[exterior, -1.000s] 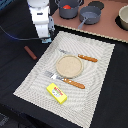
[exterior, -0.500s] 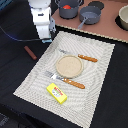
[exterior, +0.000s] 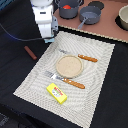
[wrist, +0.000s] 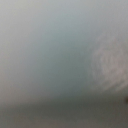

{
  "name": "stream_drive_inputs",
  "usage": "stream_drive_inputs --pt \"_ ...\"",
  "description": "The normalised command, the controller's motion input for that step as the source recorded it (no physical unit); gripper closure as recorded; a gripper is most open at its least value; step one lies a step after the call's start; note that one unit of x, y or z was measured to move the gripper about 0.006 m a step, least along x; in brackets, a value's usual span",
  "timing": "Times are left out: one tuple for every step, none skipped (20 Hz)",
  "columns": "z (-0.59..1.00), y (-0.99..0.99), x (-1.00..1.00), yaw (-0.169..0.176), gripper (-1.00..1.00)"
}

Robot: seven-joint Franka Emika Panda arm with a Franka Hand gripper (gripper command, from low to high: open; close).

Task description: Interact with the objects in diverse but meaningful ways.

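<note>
1. Taking the round plate (exterior: 68, 65) at the middle of the striped mat (exterior: 100, 75) as the landmark, the brown sausage (exterior: 30, 52) is lying furthest toward the exterior view's left of it, off the mat on the dark bench (exterior: 12, 65), with its long axis running diagonally.
2. The gripper (exterior: 49, 40) is hanging over the mat's far corner, between the sausage and the plate. The sausage is lying to the exterior view's left of it and a little nearer the camera, so in my judgement it is the nearest loose thing to reach. Whether the fingers are spread or closed I cannot tell: they are too small in the exterior view, and the wrist view is showing only a grey blur.
3. The yellow packet (exterior: 57, 92) with its red label is resting on the mat on the camera's side of the plate, well apart from the gripper.
4. A fork (exterior: 65, 80) with an orange handle is lying just beside the plate on the near side, and a knife (exterior: 82, 57) beside it on the far side.
5. Beyond the plate, on the wooden surface (exterior: 112, 27), the grey pot (exterior: 70, 7) is holding something red, likely the tomato, with a grey pan (exterior: 90, 15) to its right.
</note>
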Motion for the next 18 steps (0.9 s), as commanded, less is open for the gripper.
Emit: stream_drive_inputs --pt "0.61 0.0 1.0 -0.046 1.0" --pt "0.59 0.0 1.0 -0.046 1.0" --pt "0.57 0.0 1.0 -0.041 1.0" --pt "0.55 0.0 1.0 -0.039 1.0" --pt "0.42 0.0 1.0 -0.035 1.0" --pt "0.3 0.0 1.0 -0.034 1.0" --pt "0.19 0.0 1.0 -0.033 1.0" --pt "0.15 0.0 1.0 -0.028 1.0" --pt "0.15 0.0 1.0 -0.024 1.0" --pt "0.15 0.0 1.0 -0.023 1.0" --pt "0.15 0.0 1.0 -0.016 1.0" --pt "0.18 0.0 1.0 -0.013 1.0" --pt "0.19 0.0 1.0 -0.012 1.0" --pt "0.22 0.0 1.0 -0.004 1.0" --pt "0.24 0.03 1.0 0.0 1.0" --pt "0.22 0.02 1.0 0.0 1.0" --pt "0.17 0.03 1.0 0.0 1.0" --pt "0.05 0.03 1.0 -0.012 1.0"
